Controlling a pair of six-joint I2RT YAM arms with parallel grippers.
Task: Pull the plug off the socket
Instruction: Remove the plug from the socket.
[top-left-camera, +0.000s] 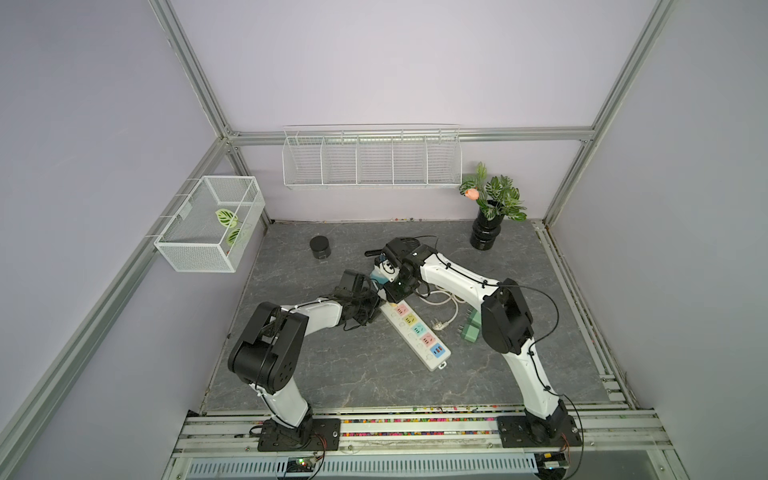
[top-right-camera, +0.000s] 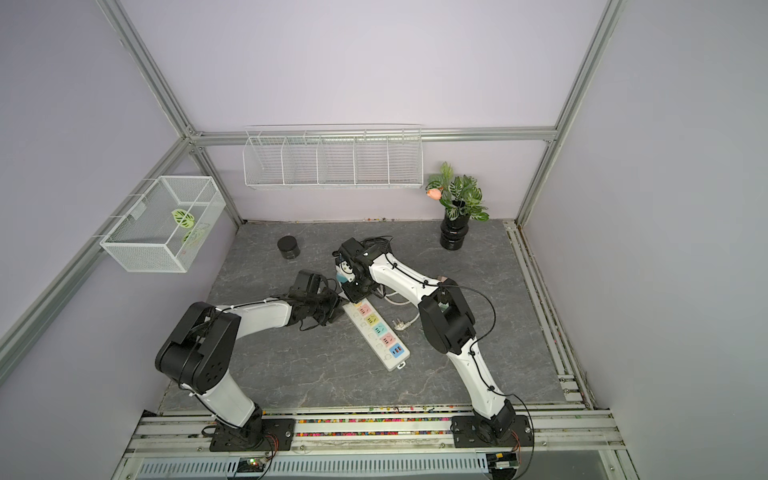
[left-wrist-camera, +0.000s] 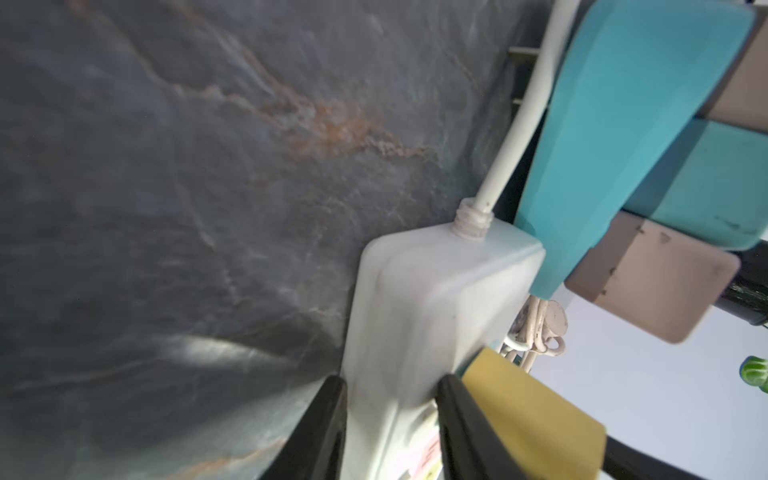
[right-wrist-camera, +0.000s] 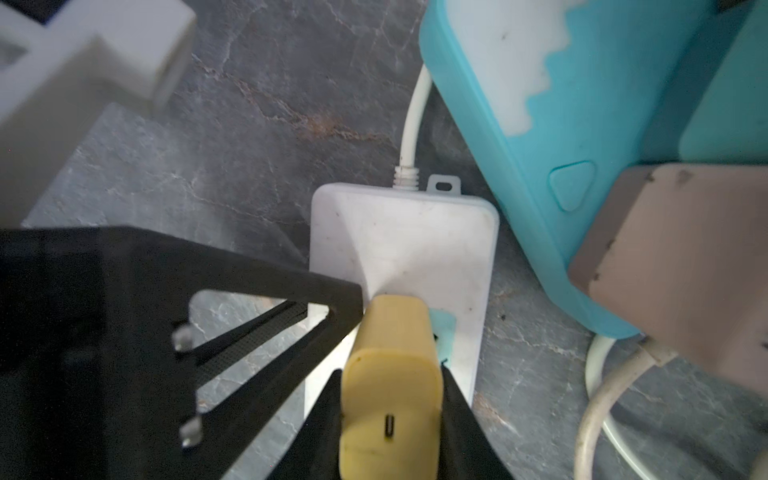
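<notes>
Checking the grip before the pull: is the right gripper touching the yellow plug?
Touching. The right wrist view shows the right gripper closed on the yellow plug, a black finger flush against each side, above the white power strip.

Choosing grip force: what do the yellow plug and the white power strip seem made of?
Yellow rounded plug: likely matte moulded plastic, by its smooth glare-free faces and soft edges. White long power strip: probably hard satin plastic, scuffed with dark specks.
</notes>
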